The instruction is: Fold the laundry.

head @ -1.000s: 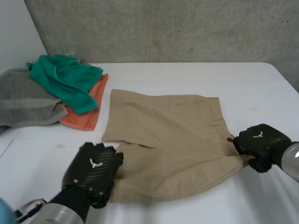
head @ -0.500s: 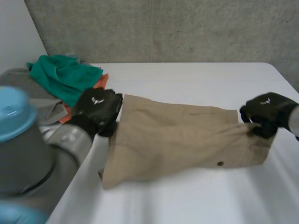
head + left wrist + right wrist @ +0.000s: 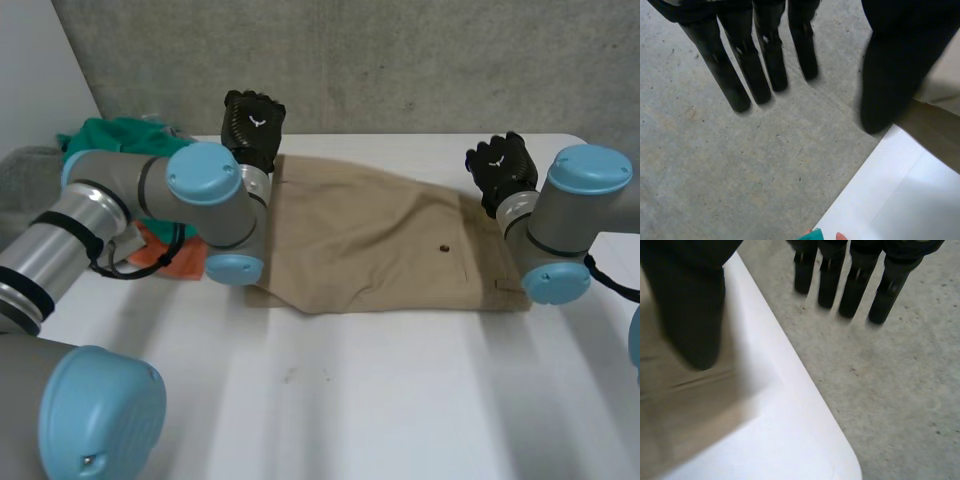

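Note:
Tan shorts (image 3: pixel 380 240) lie folded flat in the middle of the white table (image 3: pixel 400 400), a small button showing on top. My left hand (image 3: pixel 252 125) hovers over the shorts' far left corner with fingers (image 3: pixel 740 65) straight and nothing in them; a tan corner (image 3: pixel 940 85) lies by the thumb. My right hand (image 3: pixel 503 168) hangs over the far right corner, its fingers (image 3: pixel 855 285) also straight and empty, with tan cloth (image 3: pixel 680 405) under its thumb. Both hands are off the cloth.
A laundry pile sits at the table's left: a green cloth (image 3: pixel 120 140), an orange one (image 3: pixel 165 255) and a grey towel (image 3: pixel 30 170). My left arm's elbow (image 3: pixel 215 200) lies across the shorts' left edge. A concrete wall (image 3: pixel 400 60) stands just behind the table's far edge.
Both hands carried the shorts' near edge over to the far side, folding them in half. They have then let go, opened and lifted off the cloth.

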Robot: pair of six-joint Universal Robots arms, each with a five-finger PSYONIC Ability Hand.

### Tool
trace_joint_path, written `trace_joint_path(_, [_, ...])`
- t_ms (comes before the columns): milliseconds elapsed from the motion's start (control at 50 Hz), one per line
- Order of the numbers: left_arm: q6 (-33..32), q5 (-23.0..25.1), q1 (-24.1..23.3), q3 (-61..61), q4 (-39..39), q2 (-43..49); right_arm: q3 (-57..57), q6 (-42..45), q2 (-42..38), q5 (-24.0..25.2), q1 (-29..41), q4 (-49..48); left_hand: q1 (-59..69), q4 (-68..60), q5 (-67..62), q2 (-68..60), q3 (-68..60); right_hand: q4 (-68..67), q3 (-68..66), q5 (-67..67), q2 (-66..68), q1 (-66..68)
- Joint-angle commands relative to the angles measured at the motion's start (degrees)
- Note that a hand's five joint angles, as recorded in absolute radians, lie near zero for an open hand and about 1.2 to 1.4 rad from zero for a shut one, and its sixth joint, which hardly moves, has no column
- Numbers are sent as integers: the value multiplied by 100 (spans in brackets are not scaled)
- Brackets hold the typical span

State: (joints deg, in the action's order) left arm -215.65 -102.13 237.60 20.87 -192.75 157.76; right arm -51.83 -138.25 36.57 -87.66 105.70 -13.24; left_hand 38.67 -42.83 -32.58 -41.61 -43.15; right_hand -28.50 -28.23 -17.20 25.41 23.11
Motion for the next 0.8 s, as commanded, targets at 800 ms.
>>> trace_joint_path(800, [2255,510,31,6464,-219,-4658,-3122,-538,2442,-164,-1350,1183,-2867,3283,3258,3161,3315,-5150,-5177,-5280,5459,5689])
